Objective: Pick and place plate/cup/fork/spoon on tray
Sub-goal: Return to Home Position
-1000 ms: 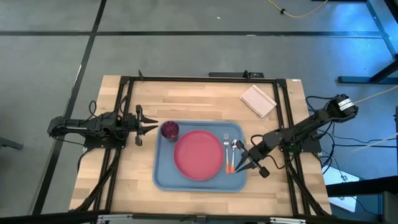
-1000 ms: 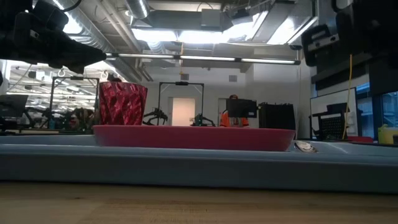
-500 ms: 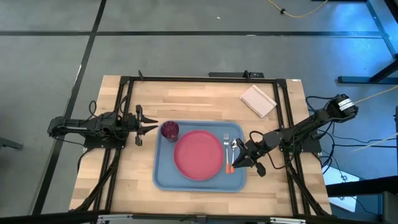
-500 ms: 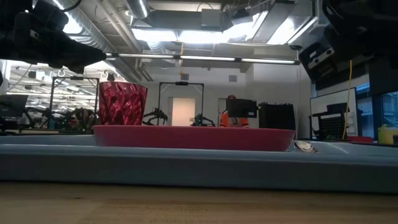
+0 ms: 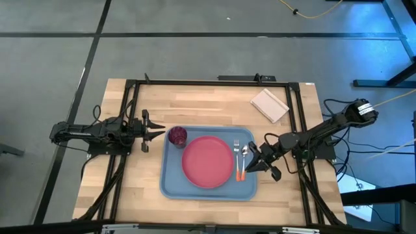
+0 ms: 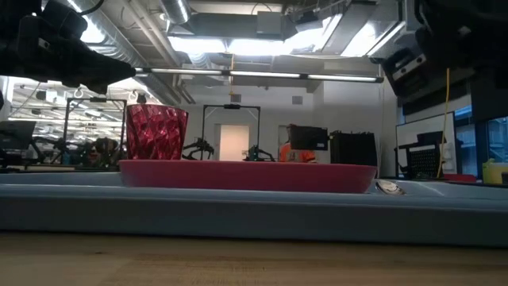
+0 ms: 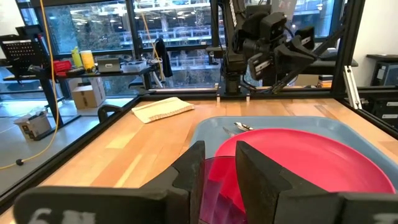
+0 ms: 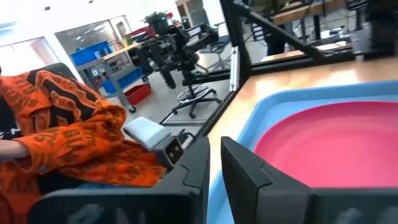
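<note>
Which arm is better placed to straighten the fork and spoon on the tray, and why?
The right. The right gripper hangs just beside the fork and spoon at the tray's right end. The left gripper waits past the tray's left edge, with the cup and plate between.

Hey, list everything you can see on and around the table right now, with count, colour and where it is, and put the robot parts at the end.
tray: one, light blue, centre of the table near the front edge.
plate: one, pink-red, on the tray, in its middle.
cup: one, dark red, on the tray's back left corner.
fork: one, silver tines, orange handle, on the tray right of the plate.
spoon: one, silver bowl, orange handle, just right of the fork.
pad: one, pale beige, back right of the table.
person: one, orange patterned sleeve, beyond the table.
left tool: dark, just left of the cup.
right tool: dark, at the tray's right edge beside the spoon.
</note>
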`<state>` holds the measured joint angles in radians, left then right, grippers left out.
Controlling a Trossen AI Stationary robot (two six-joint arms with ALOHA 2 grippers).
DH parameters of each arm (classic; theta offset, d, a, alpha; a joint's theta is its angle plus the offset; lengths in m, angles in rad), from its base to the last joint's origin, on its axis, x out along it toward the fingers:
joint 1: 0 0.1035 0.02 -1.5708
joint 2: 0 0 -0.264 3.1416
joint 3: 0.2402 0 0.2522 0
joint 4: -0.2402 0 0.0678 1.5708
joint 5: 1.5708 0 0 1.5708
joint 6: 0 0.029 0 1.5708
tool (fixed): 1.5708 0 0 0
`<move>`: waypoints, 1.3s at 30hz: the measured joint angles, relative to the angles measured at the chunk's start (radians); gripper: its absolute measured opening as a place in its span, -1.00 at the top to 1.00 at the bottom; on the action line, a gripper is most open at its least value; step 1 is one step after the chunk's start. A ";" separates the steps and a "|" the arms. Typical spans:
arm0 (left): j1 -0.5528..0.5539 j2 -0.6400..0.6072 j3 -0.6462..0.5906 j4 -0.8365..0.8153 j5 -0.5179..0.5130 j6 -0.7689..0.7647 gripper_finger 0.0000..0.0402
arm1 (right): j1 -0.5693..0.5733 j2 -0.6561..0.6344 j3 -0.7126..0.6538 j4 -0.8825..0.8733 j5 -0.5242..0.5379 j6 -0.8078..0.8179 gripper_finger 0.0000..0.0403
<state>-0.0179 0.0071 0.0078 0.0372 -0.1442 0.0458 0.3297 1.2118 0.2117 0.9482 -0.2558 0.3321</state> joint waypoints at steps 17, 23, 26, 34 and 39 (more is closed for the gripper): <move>0.000 0.000 0.000 0.001 0.000 0.000 0.59 | -0.046 -0.162 -0.205 0.101 0.067 0.056 0.78; 0.000 0.000 0.000 0.000 -0.002 0.000 0.59 | -0.081 -0.255 -0.205 0.093 -0.021 0.052 0.78; 0.000 0.000 0.000 0.000 -0.003 0.000 0.59 | -0.115 -0.308 -0.205 0.017 -0.034 0.053 0.78; 0.000 0.000 0.000 0.000 -0.003 0.000 0.59 | -0.182 -0.387 -0.205 -0.124 -0.034 0.078 0.78; 0.000 0.000 0.000 0.000 -0.003 0.000 0.59 | -0.184 -0.390 -0.205 -0.124 -0.104 0.055 0.78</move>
<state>-0.0181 0.0067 0.0081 0.0372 -0.1471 0.0456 0.1459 0.8215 0.0063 0.8241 -0.3601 0.3875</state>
